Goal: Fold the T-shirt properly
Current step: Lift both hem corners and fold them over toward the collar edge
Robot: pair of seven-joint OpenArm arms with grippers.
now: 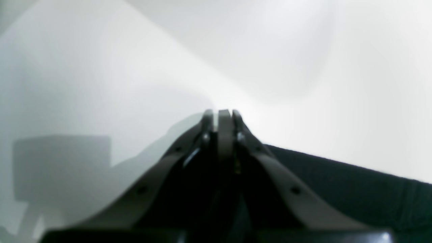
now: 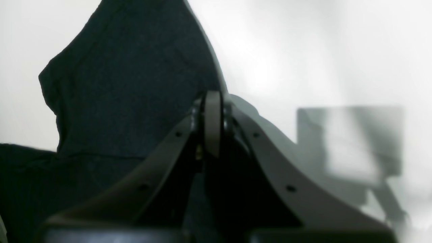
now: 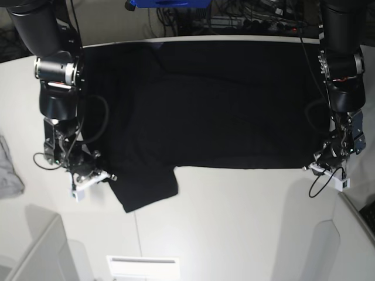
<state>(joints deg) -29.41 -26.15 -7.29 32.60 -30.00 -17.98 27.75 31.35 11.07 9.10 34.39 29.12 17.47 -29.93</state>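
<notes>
T-shirt (image 3: 217, 111): plain black all over visible side, no print showing; dark charcoal weave in both wrist views. Desk (image 3: 234, 222): white, grey shadows. Left claw (image 1: 224, 116): dark grey-brown fingers, lighter grey pad at tip. Right claw (image 2: 212, 101): same dark grey, pale beige-grey pad. Arms: black housings, silver rings. Small cloth (image 3: 9, 170) at far left edge: light grey. Blue object (image 3: 170, 3) at far edge.

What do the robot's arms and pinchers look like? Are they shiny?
Both arms are fat black tubes with loose black cables. The right arm has a silvery ring; the left arm shows orange-red wires. The left gripper and right gripper have dull grey-brown curved fingers with screw holes.
</notes>
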